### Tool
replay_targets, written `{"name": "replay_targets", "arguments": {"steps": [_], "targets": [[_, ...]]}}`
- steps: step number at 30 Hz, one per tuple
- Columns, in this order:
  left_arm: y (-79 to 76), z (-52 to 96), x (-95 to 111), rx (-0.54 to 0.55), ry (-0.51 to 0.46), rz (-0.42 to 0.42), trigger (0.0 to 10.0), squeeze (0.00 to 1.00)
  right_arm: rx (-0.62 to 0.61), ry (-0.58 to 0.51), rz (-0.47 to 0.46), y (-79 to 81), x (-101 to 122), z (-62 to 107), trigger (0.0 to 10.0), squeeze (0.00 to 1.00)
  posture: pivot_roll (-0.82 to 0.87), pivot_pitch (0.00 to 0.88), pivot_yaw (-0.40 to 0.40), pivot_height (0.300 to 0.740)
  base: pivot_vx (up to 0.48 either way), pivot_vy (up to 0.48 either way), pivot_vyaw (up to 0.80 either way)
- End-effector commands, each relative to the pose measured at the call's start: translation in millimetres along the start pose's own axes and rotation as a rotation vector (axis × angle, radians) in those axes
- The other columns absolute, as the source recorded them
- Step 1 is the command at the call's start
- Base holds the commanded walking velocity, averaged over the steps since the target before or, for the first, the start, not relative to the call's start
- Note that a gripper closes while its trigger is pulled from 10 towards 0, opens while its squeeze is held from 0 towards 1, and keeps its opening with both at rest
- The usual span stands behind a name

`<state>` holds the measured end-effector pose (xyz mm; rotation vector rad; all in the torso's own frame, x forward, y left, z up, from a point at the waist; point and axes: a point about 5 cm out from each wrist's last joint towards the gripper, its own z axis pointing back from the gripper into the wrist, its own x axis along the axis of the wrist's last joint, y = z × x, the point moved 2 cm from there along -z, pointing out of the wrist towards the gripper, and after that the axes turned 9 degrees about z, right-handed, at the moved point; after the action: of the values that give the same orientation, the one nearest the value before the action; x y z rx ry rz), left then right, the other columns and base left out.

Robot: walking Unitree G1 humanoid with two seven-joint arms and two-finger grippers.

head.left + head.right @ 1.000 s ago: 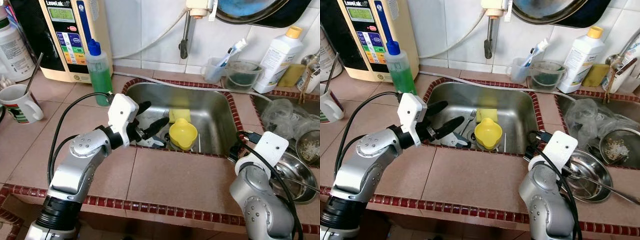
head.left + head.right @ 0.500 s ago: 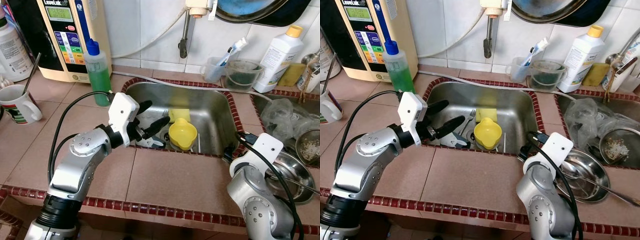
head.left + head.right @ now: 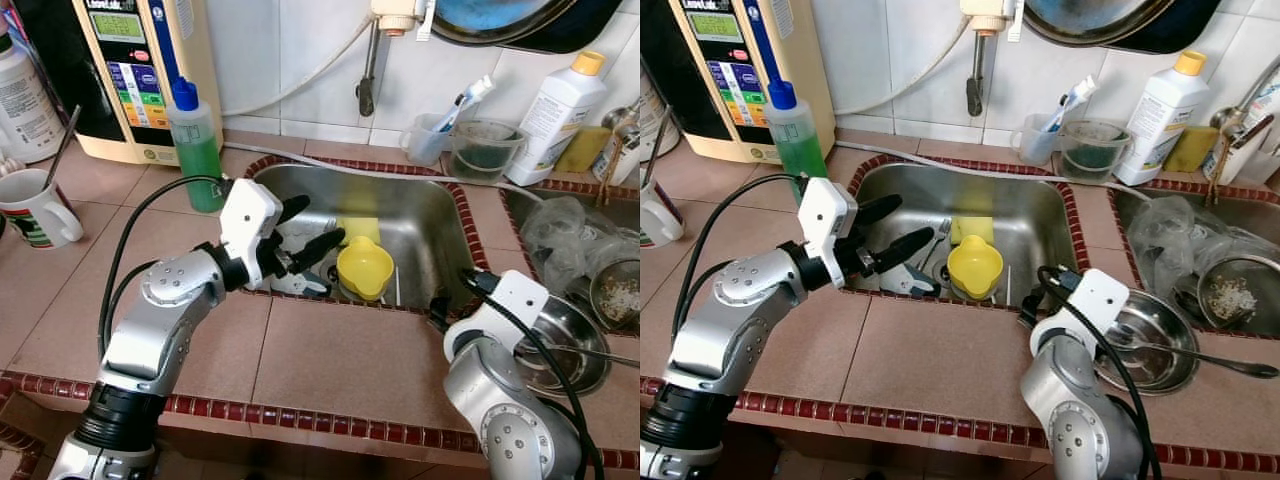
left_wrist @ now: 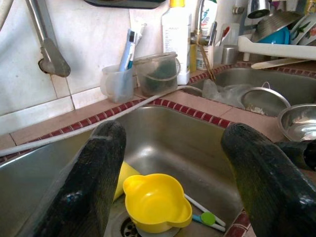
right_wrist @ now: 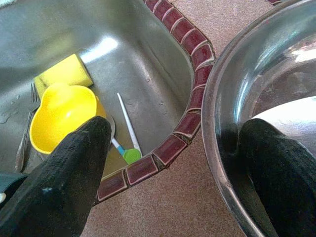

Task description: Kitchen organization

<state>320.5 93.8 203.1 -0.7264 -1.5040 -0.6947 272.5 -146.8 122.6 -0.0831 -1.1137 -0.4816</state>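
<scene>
My left jaws (image 3: 305,228), spread wide and empty, hover over the sink (image 3: 430,215) rim, aimed at the one yellow cup (image 3: 365,266) just ahead on the drain. My right jaws (image 5: 168,163), equally open, straddle one steel bowl's (image 5: 266,94) rim on the tabletop.
</scene>
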Motion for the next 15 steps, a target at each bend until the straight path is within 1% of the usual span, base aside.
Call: {"name": "replay_targets", "arguments": {"steps": [1, 15], "targets": [[-1.5, -3.2, 2.2, -0.014, 0.001, -0.008, 10.0, 0.00, 0.101, 0.179, -0.207, 42.6, -28.7, 20.0, 10.0, 0.00, -0.14, 0.111, -0.023, 0.740, 0.000, 0.000, 0.00], [-1.5, -3.2, 2.2, -0.014, 0.001, -0.008, 10.0, 0.00, 0.101, 0.179, -0.207, 42.6, -28.7, 20.0, 10.0, 0.00, -0.14, 0.111, -0.023, 0.740, 0.000, 0.000, 0.00]]}}
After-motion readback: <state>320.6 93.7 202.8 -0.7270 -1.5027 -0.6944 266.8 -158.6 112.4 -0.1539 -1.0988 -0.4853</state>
